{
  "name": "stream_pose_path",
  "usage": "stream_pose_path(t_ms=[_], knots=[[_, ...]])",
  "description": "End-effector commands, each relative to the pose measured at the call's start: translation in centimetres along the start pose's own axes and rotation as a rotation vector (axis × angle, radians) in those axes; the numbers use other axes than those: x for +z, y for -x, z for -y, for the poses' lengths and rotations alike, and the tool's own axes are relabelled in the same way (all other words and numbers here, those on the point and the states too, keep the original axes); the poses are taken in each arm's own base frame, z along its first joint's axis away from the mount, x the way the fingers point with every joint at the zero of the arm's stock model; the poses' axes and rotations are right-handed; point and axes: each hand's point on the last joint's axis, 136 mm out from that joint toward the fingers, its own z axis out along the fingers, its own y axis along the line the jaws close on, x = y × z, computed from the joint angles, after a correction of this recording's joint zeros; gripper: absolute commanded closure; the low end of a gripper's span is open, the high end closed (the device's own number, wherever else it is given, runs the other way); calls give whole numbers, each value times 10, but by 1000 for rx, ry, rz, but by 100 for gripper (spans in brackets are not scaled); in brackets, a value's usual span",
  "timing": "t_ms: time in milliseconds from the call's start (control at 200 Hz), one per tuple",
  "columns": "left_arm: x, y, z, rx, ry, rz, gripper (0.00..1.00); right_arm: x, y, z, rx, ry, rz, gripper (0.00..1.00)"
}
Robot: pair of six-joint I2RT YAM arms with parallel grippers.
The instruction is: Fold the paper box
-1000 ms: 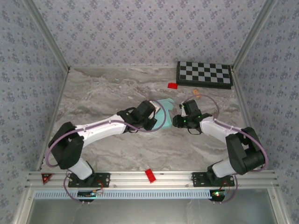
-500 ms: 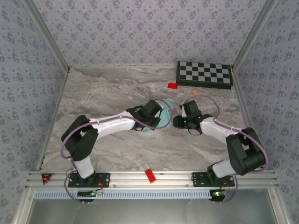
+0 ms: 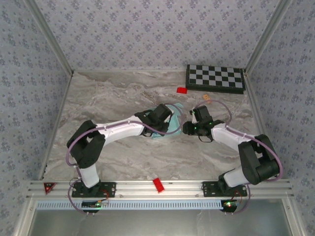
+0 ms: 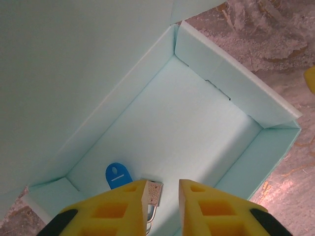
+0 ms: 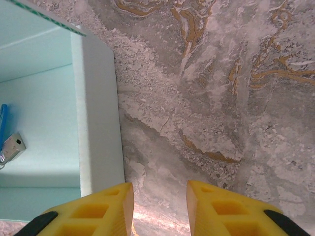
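I am looking down on the grey marbled table [image 3: 113,98], which is taking up most of the walled bay, and the 2 arms are reaching in from the near edge toward its middle: the left arm [image 3: 118,130] is stretching rightward and the right arm [image 3: 236,140] is bending leftward to meet it. The paper box [image 3: 175,112] is sitting near the table's centre between the 2 wrists, pale blue and partly hidden under the left arm's head. From the left wrist I am seeing the box [image 4: 197,118] standing open with its walls up and a broad panel rising along one long side. The left gripper [image 4: 167,196] is hanging over the box's inside with its jaws a narrow gap apart and nothing between them. The right gripper [image 5: 160,194] is hovering over bare marble just beside the box wall [image 5: 96,113], its jaws moderately parted and gripping nothing. The checkerboard [image 3: 215,77] is lying at the far right corner, well apart from the box. 2 red blocks are lying on the scene, 1 [image 3: 181,90] near the checkerboard and 1 [image 3: 158,185] on the near rail. Inside the box a small blue tag [image 4: 117,175] is lying beside a small metal piece [image 4: 154,194].
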Motion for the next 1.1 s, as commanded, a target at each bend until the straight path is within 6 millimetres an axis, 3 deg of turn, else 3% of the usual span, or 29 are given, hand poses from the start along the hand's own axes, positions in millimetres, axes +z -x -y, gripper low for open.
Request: stream_pose_path(t_ms=[0,285,545,845,1099], knots=[[-33,23,2,-4,-23,74,75,-6,-3,7,2,-30,-1,65],[-83,32,-13,-17,2,172,65,-27,12,10,-57,-54,53,63],[-120,16,-59,-129,73,206,45,-49,32,0,-206,-25,107,56],[-125,-22,-89,-209,12,152,24,-57,50,-27,-413,76,115,51],[-112,-27,-91,-186,-65,131,13,-57,68,-38,-517,102,126,45]])
